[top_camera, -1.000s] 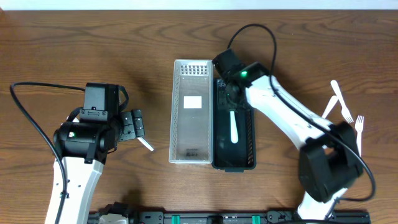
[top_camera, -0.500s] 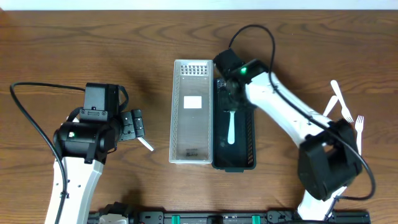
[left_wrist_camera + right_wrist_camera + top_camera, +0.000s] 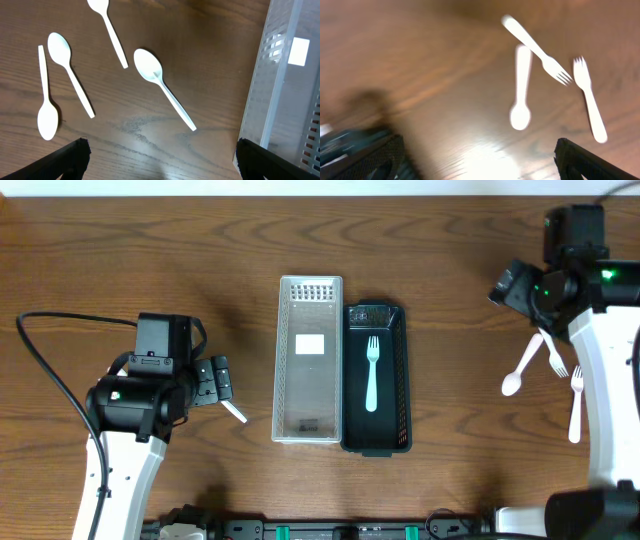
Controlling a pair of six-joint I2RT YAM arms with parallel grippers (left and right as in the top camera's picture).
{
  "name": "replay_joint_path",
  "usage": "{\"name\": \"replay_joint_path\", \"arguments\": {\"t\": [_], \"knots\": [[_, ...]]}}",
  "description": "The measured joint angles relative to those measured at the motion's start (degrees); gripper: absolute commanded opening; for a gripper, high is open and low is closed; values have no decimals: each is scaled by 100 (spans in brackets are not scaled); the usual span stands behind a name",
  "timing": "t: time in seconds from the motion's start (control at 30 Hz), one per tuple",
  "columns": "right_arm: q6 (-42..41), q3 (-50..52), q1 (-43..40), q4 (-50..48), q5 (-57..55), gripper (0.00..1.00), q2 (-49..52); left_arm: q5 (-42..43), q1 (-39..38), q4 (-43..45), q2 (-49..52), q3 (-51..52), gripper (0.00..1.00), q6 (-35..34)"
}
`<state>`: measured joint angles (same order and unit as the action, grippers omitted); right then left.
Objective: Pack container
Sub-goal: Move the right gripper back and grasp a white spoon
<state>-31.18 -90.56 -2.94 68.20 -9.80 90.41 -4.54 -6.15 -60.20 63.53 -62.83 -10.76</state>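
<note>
Right gripper (image 3: 479, 159) hangs over the table's far right; its wrist view is blurred, but the fingers (image 3: 375, 150) stand spread at the bottom corners with nothing between them; left gripper (image 3: 161, 163) is likewise agape and empty, fingers (image 3: 70, 156) wide apart over four spoons (image 3: 161, 86) on bare wood. Black tray (image 3: 402, 380) sits mid-table, long axis running away from the robot, its left wall against the perforated metal bin (image 3: 308, 300); one pale fork (image 3: 371, 372) lies in the tray lengthwise, tines to the far end, with room left on either side. Loose on the right: a white spoon (image 3: 524, 365) on a slant, bowl toward the tray, its handle end crossed by a slanted fork (image 3: 553, 352); a second fork (image 3: 575, 405) lies alone, nearly parallel to the tray. All three are just robot-side of the right gripper and well apart from the tray, so the right arm is plainly the nearer. Judgement: the lone fork looks the cleaner pick, since the crossed pair may drag each other; open wood lies between cutlery and tray, and only the tray's right wall needs clearing.
</note>
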Motion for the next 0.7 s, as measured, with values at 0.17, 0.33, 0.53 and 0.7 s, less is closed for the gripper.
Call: {"name": "replay_joint_path", "arguments": {"t": [0.17, 0.33, 0.53, 0.7], "knots": [[48, 1325, -671, -638, 278, 99, 431, 0, 0, 0, 68, 0, 95, 0], [133, 2428, -964, -1250, 533, 99, 752, 0, 0, 2, 72, 0, 95, 0], [315, 2876, -1012, -1794, 643, 99, 931, 0, 0, 0, 72, 0, 95, 0], [363, 3086, -1012, -2319, 662, 99, 1034, 0, 0, 0, 72, 0, 95, 0]]}}
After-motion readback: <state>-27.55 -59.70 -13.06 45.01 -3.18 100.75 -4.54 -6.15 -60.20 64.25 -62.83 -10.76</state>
